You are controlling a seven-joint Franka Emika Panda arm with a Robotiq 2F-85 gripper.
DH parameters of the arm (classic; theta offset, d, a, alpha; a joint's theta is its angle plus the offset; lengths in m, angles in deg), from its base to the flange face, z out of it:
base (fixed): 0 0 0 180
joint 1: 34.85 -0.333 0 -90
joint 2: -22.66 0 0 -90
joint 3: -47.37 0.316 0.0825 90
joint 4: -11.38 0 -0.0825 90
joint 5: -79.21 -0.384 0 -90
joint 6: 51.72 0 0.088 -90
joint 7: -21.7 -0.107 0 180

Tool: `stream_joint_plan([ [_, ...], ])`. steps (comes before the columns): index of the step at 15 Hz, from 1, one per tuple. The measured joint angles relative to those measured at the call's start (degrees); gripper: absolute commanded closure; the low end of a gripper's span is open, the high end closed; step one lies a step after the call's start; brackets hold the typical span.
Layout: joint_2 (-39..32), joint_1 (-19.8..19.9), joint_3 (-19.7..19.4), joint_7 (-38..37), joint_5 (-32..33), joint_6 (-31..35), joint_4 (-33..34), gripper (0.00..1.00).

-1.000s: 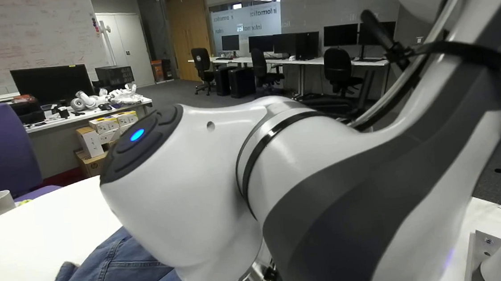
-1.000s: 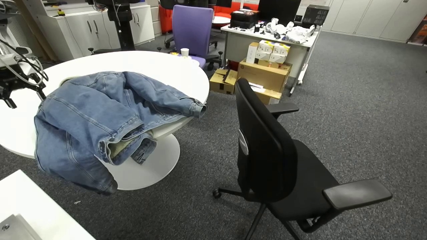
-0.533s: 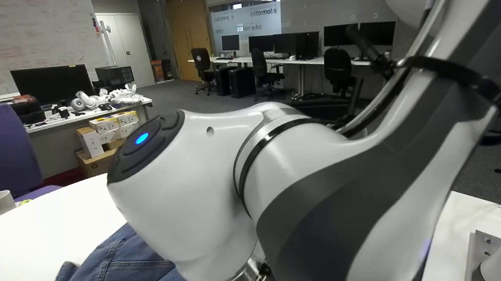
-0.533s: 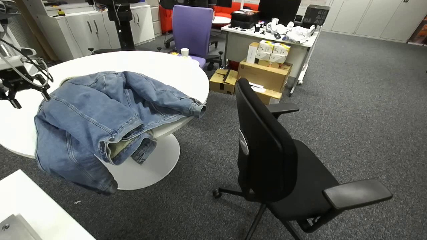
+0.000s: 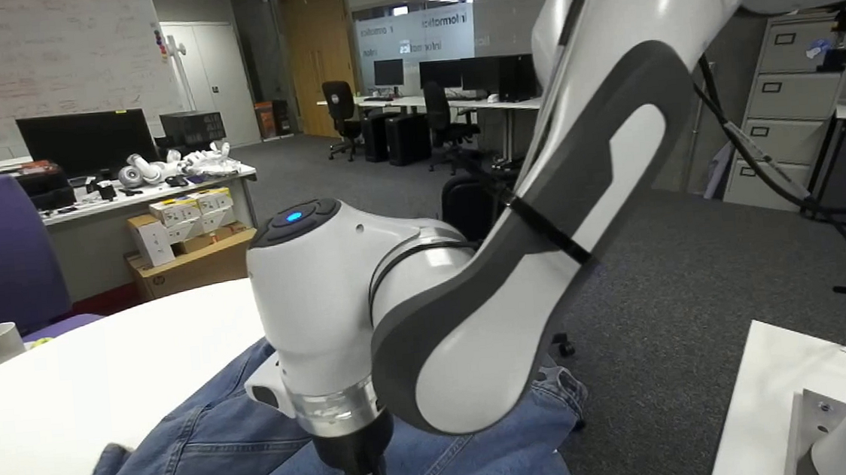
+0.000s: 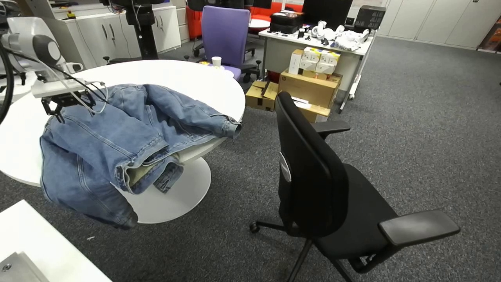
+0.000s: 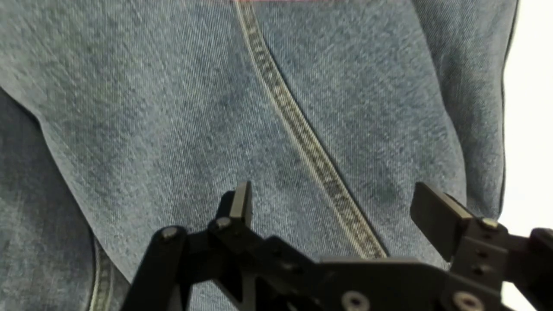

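The claw (image 7: 333, 203) has its two black fingers (image 7: 434, 216) spread wide. Just below it lies a blue denim jacket (image 7: 181, 129), its cloth covered in thin ribs; I cannot tell if the tips touch it. A raised, stitched seam (image 7: 311, 149) slants under the gap. Beside the claw, bendy cables (image 6: 106, 101) loop in front of the jacket, and in an exterior view the shiny white-and-grey arm (image 5: 503, 299) above hides some of it. Farther out, one tube-shaped sleeve (image 6: 98, 196) droops off the smooth, round, white table (image 6: 195, 80), and cream lining (image 6: 140, 174) peeks out. Way past the claw are a purple chair (image 6: 225, 35) with a paper cup (image 6: 216, 61) close by, cardboard boxes (image 6: 305, 92), and a black office chair (image 6: 313, 168) on rough grey carpet (image 6: 411, 117).
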Motion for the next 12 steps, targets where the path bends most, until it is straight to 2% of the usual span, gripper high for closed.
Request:
stream_joint_plan([
  [4,-5.0,2.2,4.0,10.7,-6.5,0.8,3.9,0.0],
  [5,-6.0,2.2,5.0,11.6,-7.2,0.2,4.6,0.25],
  [6,-6.7,1.9,5.5,11.7,-7.3,-0.9,5.3,0.26],
  [12,-8.3,-0.2,3.5,11.5,-5.6,-5.0,6.6,0.71],
])
